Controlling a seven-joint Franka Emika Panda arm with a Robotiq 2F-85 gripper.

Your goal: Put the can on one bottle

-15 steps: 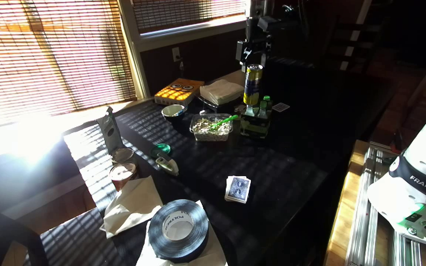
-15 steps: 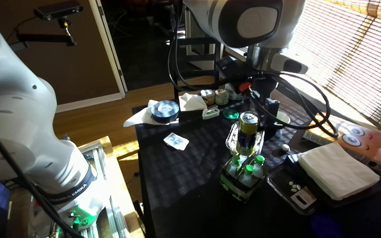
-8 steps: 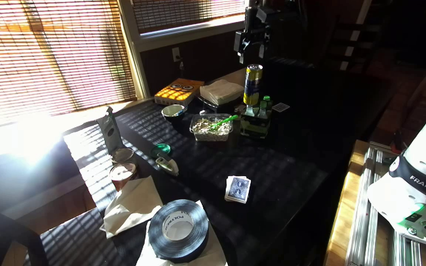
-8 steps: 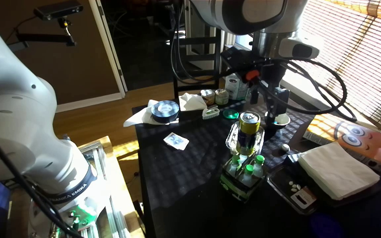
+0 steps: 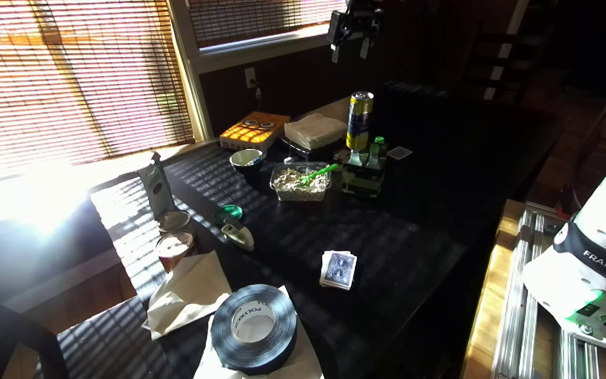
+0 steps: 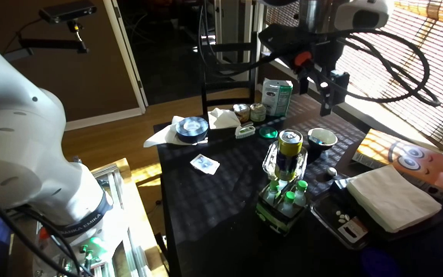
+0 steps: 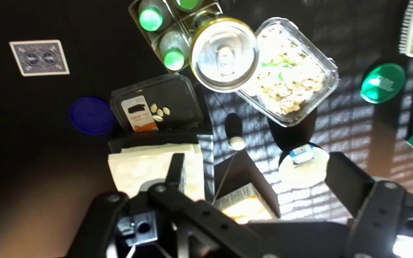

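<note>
The yellow and dark blue can [image 5: 360, 121] stands upright on top of one pale bottle [image 5: 355, 158] in the small carrier [image 5: 362, 181]. The can also shows in an exterior view [image 6: 288, 156] and from above in the wrist view [image 7: 225, 54]. It hides most of the bottle beneath it. Other bottles with green caps [image 6: 289, 198] stand beside it in the carrier, also in the wrist view [image 7: 173, 58]. My gripper [image 5: 350, 52] is open and empty, well above and apart from the can. Its spread fingers show in the wrist view [image 7: 256, 170] with nothing between them.
A clear tub of seeds [image 5: 301, 189] with a green fork stands beside the carrier. A bowl [image 6: 322, 137], an orange box [image 6: 406, 157], a napkin stack [image 6: 394, 198] and a black tray [image 6: 337, 219] lie near. Cards [image 5: 339, 269] and a tape roll [image 5: 254, 329] lie farther off.
My gripper has risen away from the can and shifted towards the window side, staying open. The can stays upright on the bottle and has not moved.
</note>
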